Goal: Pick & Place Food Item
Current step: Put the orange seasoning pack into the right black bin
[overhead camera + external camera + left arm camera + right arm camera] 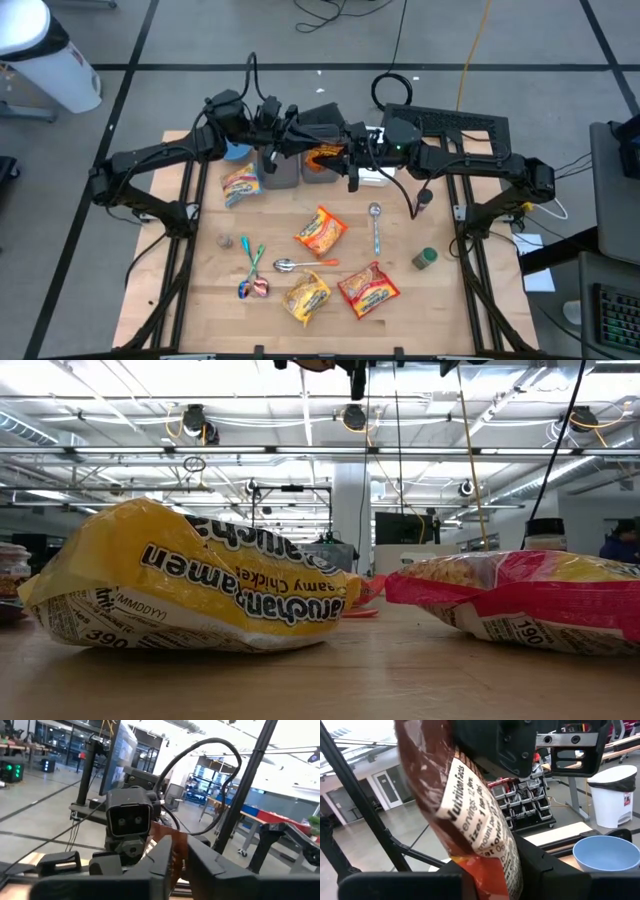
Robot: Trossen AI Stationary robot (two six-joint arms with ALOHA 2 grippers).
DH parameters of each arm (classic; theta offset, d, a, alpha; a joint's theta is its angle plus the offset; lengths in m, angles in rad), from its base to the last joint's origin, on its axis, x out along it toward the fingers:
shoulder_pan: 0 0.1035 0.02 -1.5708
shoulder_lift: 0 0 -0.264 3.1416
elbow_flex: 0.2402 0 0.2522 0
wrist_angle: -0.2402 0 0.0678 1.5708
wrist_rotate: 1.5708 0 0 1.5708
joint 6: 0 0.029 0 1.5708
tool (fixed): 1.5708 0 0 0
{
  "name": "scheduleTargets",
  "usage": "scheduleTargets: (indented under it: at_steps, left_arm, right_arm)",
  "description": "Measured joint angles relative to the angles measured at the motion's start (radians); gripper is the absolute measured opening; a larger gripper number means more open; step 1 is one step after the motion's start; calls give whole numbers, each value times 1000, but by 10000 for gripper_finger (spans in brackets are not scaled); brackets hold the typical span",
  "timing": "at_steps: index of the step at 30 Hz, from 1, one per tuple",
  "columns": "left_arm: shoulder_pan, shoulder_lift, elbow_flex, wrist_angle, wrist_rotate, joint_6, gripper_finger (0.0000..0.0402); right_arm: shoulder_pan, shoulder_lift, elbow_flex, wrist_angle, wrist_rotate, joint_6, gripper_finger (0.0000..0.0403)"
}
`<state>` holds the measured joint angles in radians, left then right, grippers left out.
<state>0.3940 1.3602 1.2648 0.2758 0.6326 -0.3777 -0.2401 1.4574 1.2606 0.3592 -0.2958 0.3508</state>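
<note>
While four packets lie on the table, the right tool grips an orange packet aloft above the bins; the left tool, slightly parted, touches it; placing remains.

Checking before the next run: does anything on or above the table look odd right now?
Yes. An orange ramen packet hangs in the air over the grey bins at the table's far edge, pinched by both the left tool and the right tool at once. The other packets lie flat.
</note>
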Motion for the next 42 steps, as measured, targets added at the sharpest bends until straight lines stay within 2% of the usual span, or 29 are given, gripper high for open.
scheduleTargets:
  at_steps: [4, 9, 11, 13, 16, 20, 22, 24, 28, 35, 42]
  left_arm:
    - [14, 0, 0, -13, 6, -42, 110]
    - [56, 0, 49, -45, 90, -93, 169]
    - [70, 0, 98, -99, 117, -81, 185]
    - [81, 0, 167, -219, 128, -31, 195]
    - [86, 2, 302, -509, 113, 119, 201]
    - [83, 39, 493, -964, -36, 339, 202]
    - [81, 74, 574, -1116, -98, 395, 202]
    - [74, 109, 641, -1224, -113, 406, 202]
    - [39, 182, 752, -1333, -115, 439, 202]
    - [-41, 319, 929, -1429, -159, 487, 202]
    - [-84, 423, 1022, -1524, -164, 493, 202]
  right_arm:
    - [0, 0, 0, 1, -22, 2, 61]
    - [0, 0, 0, -39, -25, 5, 61]
    - [0, 0, 0, -61, -32, 4, 61]
    - [-3, 0, 0, -81, -51, 4, 61]
    - [-5, 0, 0, -121, -54, 11, 61]
    - [-5, 0, 0, -133, -54, 6, 61]
    - [-5, -1, 0, -133, -54, 4, 61]
    - [-5, -1, 0, -141, -55, 4, 61]
    - [-5, -1, 0, -190, -75, 0, 61]
    - [-5, -1, 0, -256, -75, -32, 61]
    - [-5, -1, 0, -281, -74, -56, 61]
